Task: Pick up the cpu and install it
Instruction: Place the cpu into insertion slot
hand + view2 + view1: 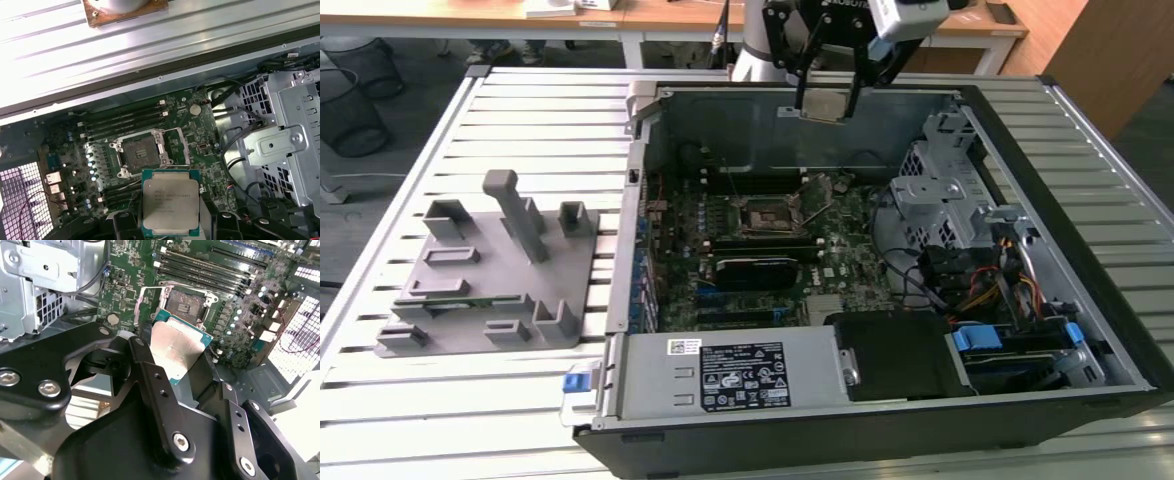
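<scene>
Pinching the cpu (826, 106) by two opposite edges, the gripper (827, 98) holds it between its fingertips, raised above the open socket (141, 159).

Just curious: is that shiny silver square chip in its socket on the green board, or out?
Out. The black gripper holds the silver square chip above the green board; the metal-framed socket is empty.

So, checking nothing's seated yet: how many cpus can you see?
1. The cpu is held in the pincer above the case; the socket is empty. A spare could be hidden elsewhere in the case.
</scene>
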Available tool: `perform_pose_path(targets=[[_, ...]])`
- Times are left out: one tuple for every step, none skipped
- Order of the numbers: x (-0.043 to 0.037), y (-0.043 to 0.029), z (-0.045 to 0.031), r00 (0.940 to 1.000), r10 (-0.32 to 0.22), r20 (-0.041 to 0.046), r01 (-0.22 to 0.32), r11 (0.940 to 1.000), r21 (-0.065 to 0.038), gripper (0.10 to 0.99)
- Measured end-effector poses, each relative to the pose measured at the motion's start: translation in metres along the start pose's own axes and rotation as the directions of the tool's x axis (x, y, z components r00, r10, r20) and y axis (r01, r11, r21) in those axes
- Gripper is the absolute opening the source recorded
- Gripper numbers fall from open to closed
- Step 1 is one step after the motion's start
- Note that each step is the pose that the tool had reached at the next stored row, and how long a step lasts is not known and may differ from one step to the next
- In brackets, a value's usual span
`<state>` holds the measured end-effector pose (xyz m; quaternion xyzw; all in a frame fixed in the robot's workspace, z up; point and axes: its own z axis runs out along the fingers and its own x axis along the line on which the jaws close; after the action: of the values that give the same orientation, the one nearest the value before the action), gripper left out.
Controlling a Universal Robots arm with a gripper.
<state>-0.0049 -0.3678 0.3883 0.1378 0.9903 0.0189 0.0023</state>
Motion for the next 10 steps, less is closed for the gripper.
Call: perform_pose_path(targets=[[0.0000, 0.0000, 0.0000, 1.0000, 0.007, 0.0003, -0.007, 1.0000, 0.000, 0.541], [0.0000, 0.0000, 0.0001, 0.9999, 0.013, 0.0005, -0.013, 0.9999, 0.000, 0.541], [0.0001, 0.0000, 0.0002, 0.9998, 0.019, 0.0007, -0.019, 0.9998, 0.000, 0.541], [0.0002, -0.0001, 0.0003, 0.9997, 0.025, 0.0010, -0.025, 0.9997, 0.000, 0.541], [0.0002, -0.0001, 0.0004, 0.9995, 0.031, 0.0012, -0.031, 0.9995, 0.000, 0.541], [0.0003, -0.0001, 0.0004, 0.9993, 0.037, 0.0014, -0.037, 0.9993, 0.000, 0.541], [0.0004, -0.0001, 0.0005, 0.9991, 0.043, 0.0016, -0.043, 0.9991, 0.000, 0.541], [0.0004, -0.0001, 0.0005, 0.9988, 0.048, 0.0019, -0.048, 0.9988, 0.000, 0.541], [0.0004, -0.0001, 0.0006, 0.9986, 0.053, 0.0020, -0.053, 0.9986, 0.000, 0.541], [0.0004, -0.0002, 0.0007, 0.9983, 0.058, 0.0022, -0.058, 0.9983, 0.000, 0.541]])
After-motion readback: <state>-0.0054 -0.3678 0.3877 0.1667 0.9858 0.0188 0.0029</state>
